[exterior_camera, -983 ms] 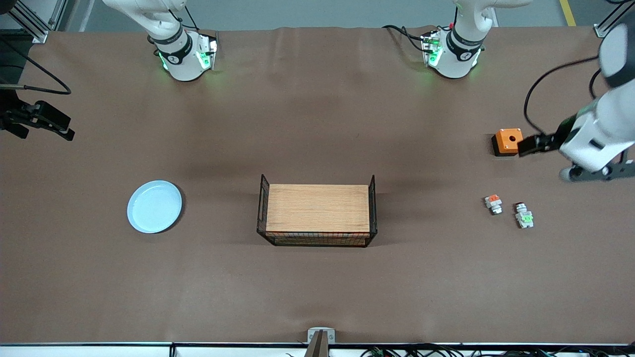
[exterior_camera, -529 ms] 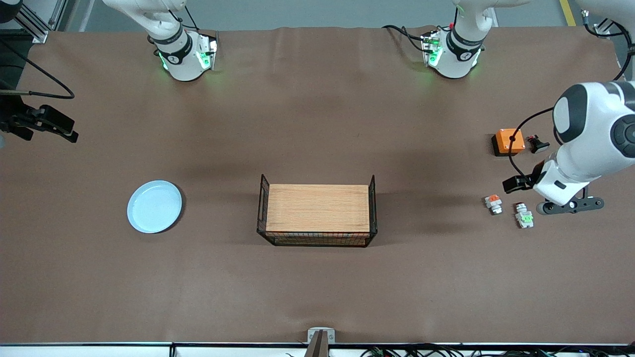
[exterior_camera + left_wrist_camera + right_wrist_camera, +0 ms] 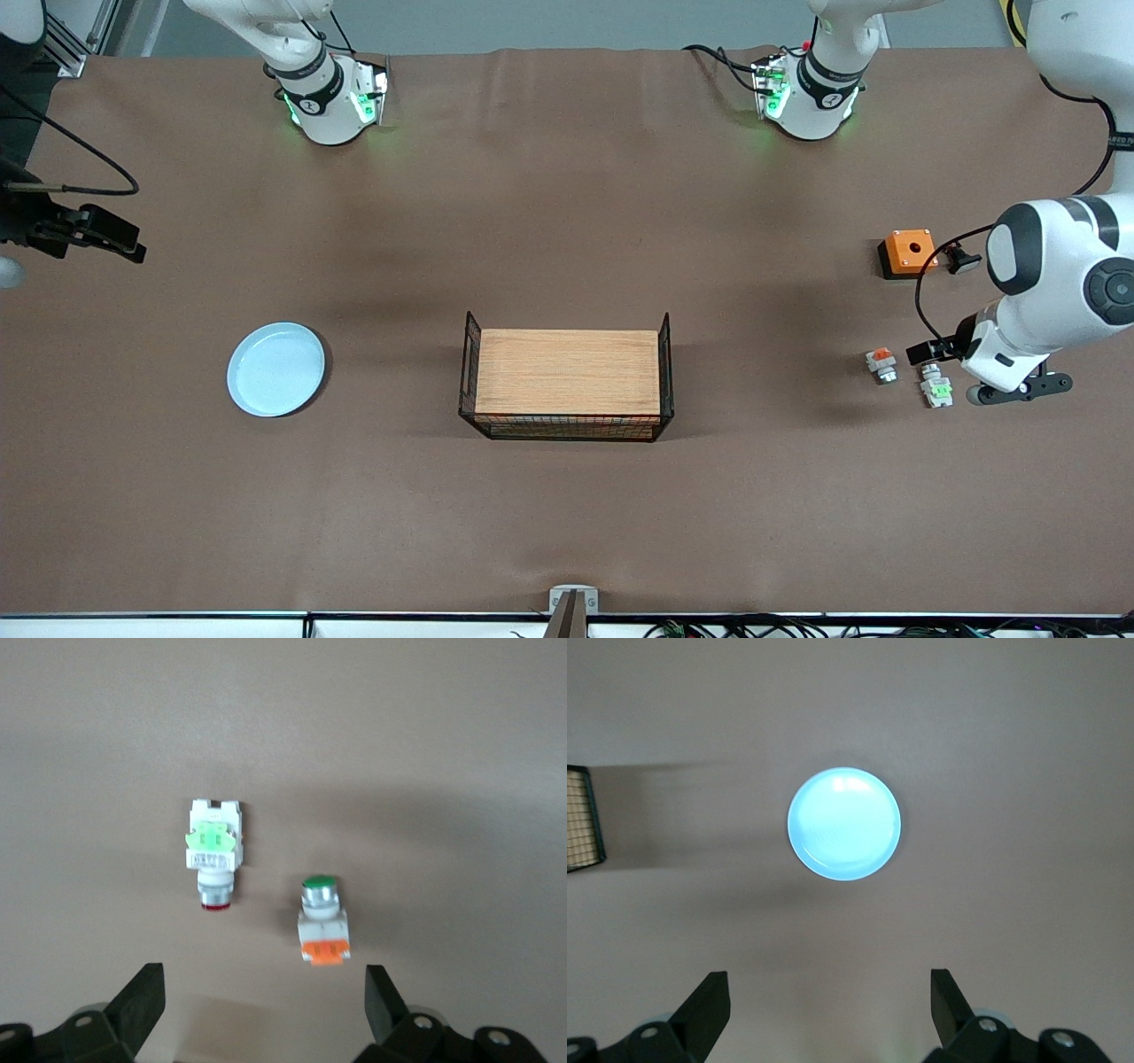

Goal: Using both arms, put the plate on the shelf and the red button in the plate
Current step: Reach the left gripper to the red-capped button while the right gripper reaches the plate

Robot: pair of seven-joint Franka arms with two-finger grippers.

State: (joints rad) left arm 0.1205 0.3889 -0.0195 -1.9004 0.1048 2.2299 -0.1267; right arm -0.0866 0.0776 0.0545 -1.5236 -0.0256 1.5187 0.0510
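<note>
The pale blue plate [image 3: 275, 368] lies flat toward the right arm's end of the table; it also shows in the right wrist view [image 3: 844, 824]. The red button [image 3: 935, 386], with its green block and dark red cap, lies toward the left arm's end and shows in the left wrist view [image 3: 215, 855]. My left gripper [image 3: 263, 979] is open and empty, low over the table beside the red button, not touching it; its hand shows in the front view [image 3: 1019, 388]. My right gripper [image 3: 828, 983] is open and empty, high over the table edge short of the plate.
A wire basket with a wooden board [image 3: 567, 383] stands mid-table; its edge shows in the right wrist view [image 3: 585, 828]. A similar unit with an orange block [image 3: 881, 363] lies beside the red button. An orange box [image 3: 907, 252] and a small black piece [image 3: 961, 259] lie farther from the front camera.
My left arm has swung from beside the orange box toward the front camera and now hangs beside the red button. My right arm has shifted only slightly. Nothing has been grasped.
</note>
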